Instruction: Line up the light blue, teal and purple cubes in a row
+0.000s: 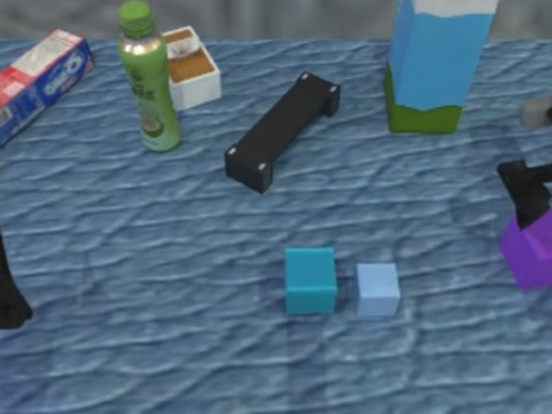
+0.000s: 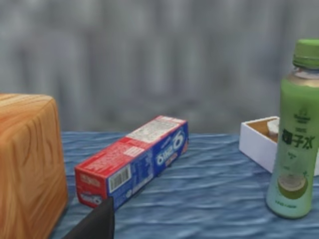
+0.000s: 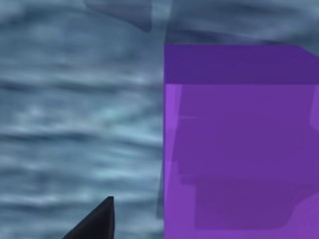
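My right hand [image 1: 528, 197] is over at the right edge of the surface [image 1: 172, 259], right on top of the purple cube [image 1: 530, 250]. It's not gripping the cube. The teal [image 1: 310, 279] and the light blue [image 1: 378, 290] sit just beside each other near the middle, well apart from the purple one. Left hand [image 1: 10, 297] is parked at the left edge, can't tell its state.

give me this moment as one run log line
teal and light blue side by side, small gap | purple cube at table's right edge under right gripper | left gripper parked at left edge
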